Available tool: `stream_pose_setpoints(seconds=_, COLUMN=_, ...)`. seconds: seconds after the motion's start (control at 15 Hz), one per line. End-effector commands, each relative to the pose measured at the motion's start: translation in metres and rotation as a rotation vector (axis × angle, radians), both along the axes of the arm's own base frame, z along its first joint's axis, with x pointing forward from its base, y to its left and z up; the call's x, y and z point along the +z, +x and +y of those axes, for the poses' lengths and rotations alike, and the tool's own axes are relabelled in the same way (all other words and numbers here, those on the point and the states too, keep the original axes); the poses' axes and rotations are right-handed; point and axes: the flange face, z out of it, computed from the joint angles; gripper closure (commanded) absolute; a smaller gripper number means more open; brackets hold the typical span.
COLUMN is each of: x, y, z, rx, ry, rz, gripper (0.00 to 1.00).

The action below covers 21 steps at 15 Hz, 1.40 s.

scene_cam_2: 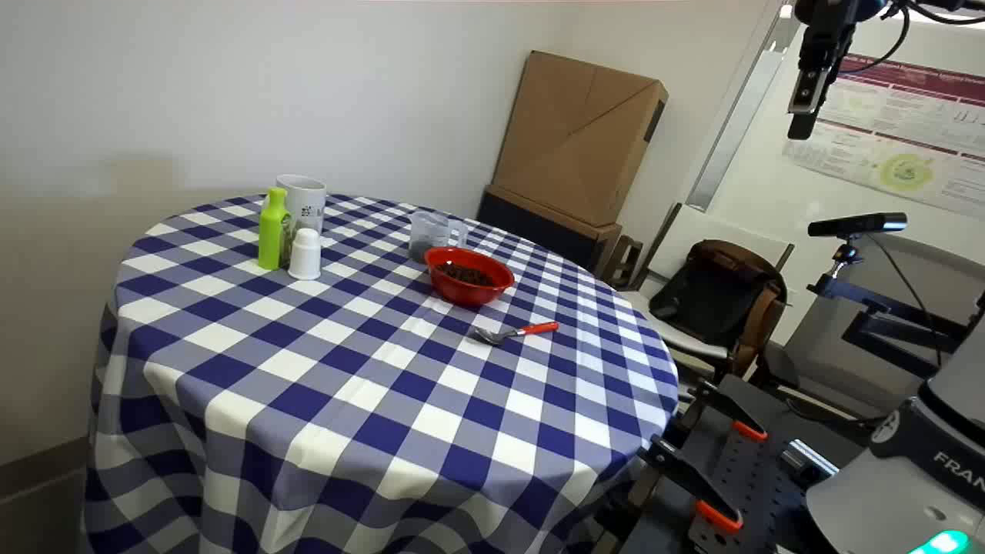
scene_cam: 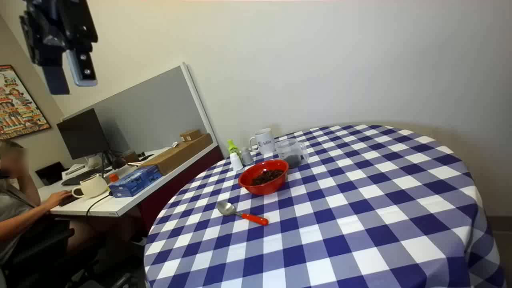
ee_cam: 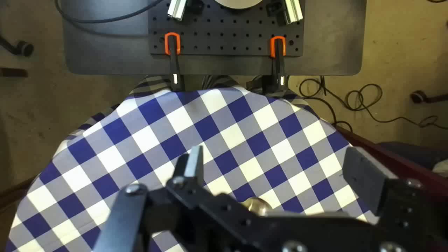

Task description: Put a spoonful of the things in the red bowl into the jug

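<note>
The red bowl rests on the checked tablecloth, holding small dark brown bits. Behind it stands the jug, clear, with something dark in its bottom. A metal spoon with an orange-red handle lies on the cloth in front of the bowl. High above and off to the side of these, my gripper hangs in the air. In the wrist view the gripper is wide open, nothing between its fingers; part of the spoon's metal head peeks out above its linkage.
A white mug, a green bottle and a white shaker stand near the jug, with a grey shaker beside them. A desk with a seated person adjoins the table. Clamps sit at the robot's base edge.
</note>
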Motion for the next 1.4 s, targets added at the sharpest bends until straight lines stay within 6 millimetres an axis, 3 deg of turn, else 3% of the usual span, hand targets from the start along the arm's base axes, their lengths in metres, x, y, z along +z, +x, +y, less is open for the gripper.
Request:
stream_pose_setpoints(seconds=0.0, x=0.0, y=0.0, z=0.0, rx=0.0, ry=0.0, rz=0.001, gripper=0.0)
stream_pose_setpoints(seconds=0.27, x=0.001, y=0.004, z=0.008, rx=0.021, ry=-0.204, rz=-0.086, gripper=0.0)
stream_pose_setpoints(seconds=0.6, x=-0.031, y=0.028, z=0.023, rx=0.228, ry=-0.41, rz=-0.144, gripper=0.0)
stream_pose_setpoints(seconds=0.93, x=-0.077, y=0.056, z=0.02, rx=0.487, ry=-0.317, rz=-0.165, gripper=0.0)
stream_pose_setpoints(seconds=1.33, x=-0.14, y=0.108, z=-0.018, rx=0.76, ry=-0.193, rz=-0.093, gripper=0.0)
